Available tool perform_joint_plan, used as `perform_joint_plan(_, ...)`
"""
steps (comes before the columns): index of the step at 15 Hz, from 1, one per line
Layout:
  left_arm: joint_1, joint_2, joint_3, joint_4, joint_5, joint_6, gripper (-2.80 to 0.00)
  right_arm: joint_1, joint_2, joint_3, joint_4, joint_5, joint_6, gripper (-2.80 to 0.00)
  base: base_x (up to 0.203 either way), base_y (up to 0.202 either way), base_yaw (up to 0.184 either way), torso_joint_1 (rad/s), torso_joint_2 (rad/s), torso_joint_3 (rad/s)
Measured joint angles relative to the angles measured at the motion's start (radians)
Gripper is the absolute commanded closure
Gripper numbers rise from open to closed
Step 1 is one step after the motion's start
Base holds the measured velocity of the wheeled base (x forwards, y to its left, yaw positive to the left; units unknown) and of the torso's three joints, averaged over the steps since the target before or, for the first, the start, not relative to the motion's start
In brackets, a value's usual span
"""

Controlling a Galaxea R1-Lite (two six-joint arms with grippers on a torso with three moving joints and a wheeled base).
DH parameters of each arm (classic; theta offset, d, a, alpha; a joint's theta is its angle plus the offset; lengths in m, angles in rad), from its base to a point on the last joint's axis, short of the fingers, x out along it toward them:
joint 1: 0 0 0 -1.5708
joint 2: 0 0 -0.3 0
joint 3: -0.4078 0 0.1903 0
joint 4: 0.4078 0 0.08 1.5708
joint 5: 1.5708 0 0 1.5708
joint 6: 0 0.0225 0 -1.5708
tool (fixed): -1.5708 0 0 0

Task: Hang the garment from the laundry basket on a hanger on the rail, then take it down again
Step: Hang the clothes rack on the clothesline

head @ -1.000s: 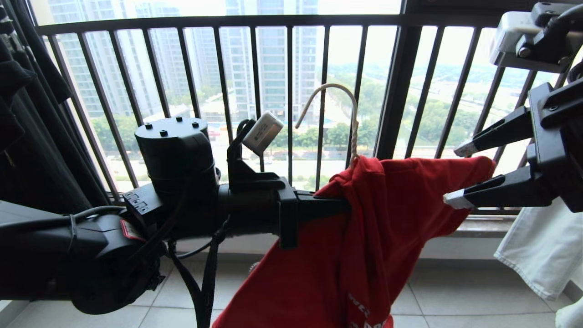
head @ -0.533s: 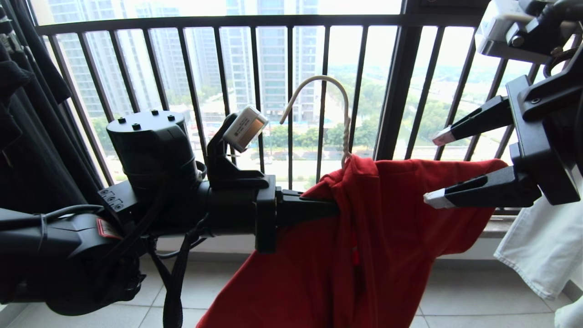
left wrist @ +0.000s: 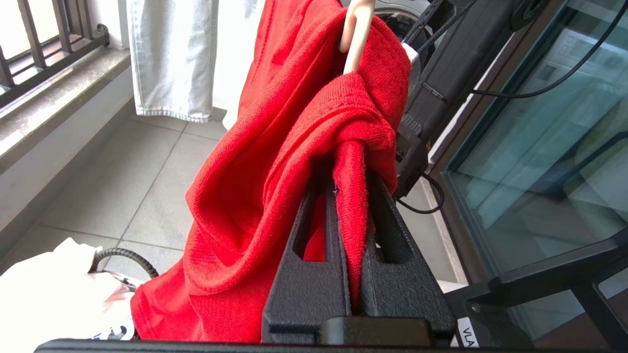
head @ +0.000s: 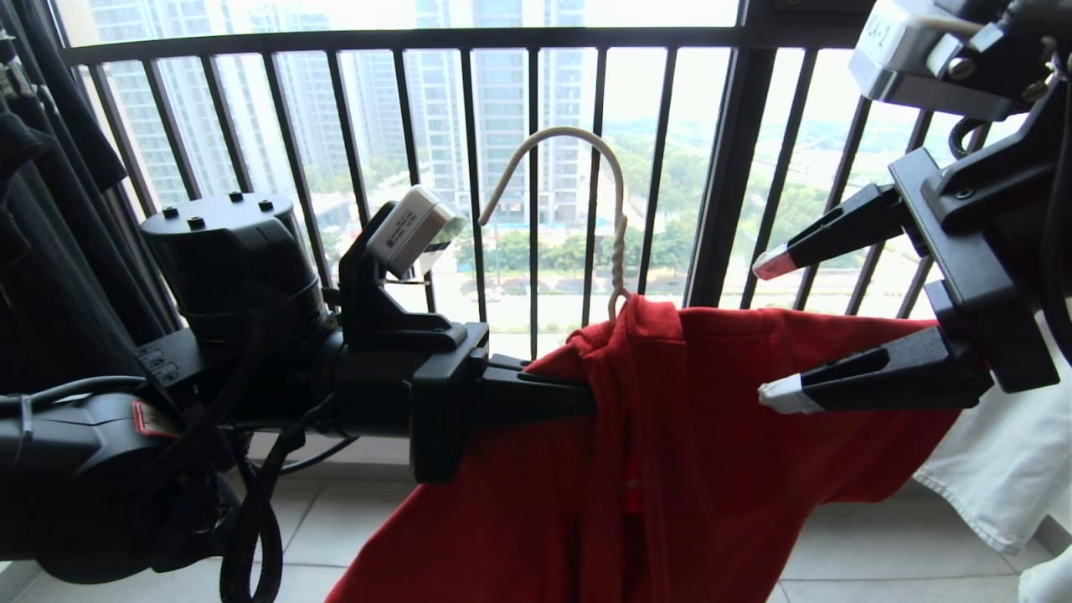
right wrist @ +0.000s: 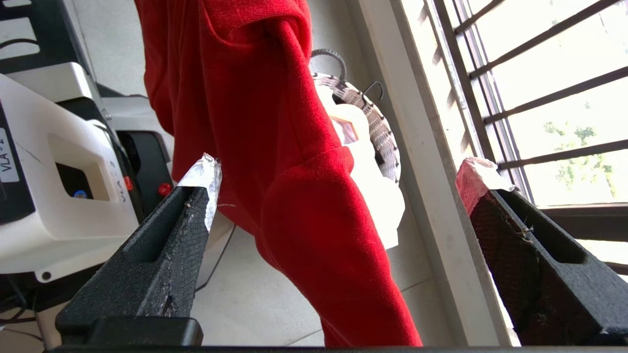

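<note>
on balcony | grey tile floor [head: 837, 544] | dark barred railing [head: 469, 38] w/ towers beyond

"VLA-2" on the white camera housing [right wrist: 10, 162]; partial "VLA" on a label [left wrist: 468, 329].

1. Daylight pours in through the railing [head: 536, 167]; the sky behind is blown out white.
2. The left arm [head: 209, 360] is backlit, nearly black.
3. The shirt [head: 670, 435] stays sharp and vivid.
4. Bars bow toward the head view's edges.
</note>
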Motion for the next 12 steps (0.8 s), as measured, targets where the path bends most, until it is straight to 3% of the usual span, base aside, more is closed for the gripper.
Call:
perform_joint_plan(7, 0.031, -0.026, -0.002, -0.004, -0.009, 0.003, 0.00, 0.036, 0.031, -0.006, -0.018, 0.111, 0.012, -2.80, 0.000, 0.000, 0.000, 0.000, 0.00, 0.000)
perform_joint_plan(10, 0.075, -0.034, -0.011, -0.006, -0.095, 0.002, 0.00, 0.039, 0.047, -0.008, -0.051, 0.135, 0.023, -2.80, 0.000, 0.000, 0.000, 0.000, 0.00, 0.000)
perform_joint_plan(12, 0.093, -0.042, -0.013, -0.005, -0.116, 0.002, 0.00, 0.042, 0.056, -0.009, -0.064, 0.147, 0.028, -2.80, 0.000, 0.000, 0.000, 0.000, 0.00, 0.000)
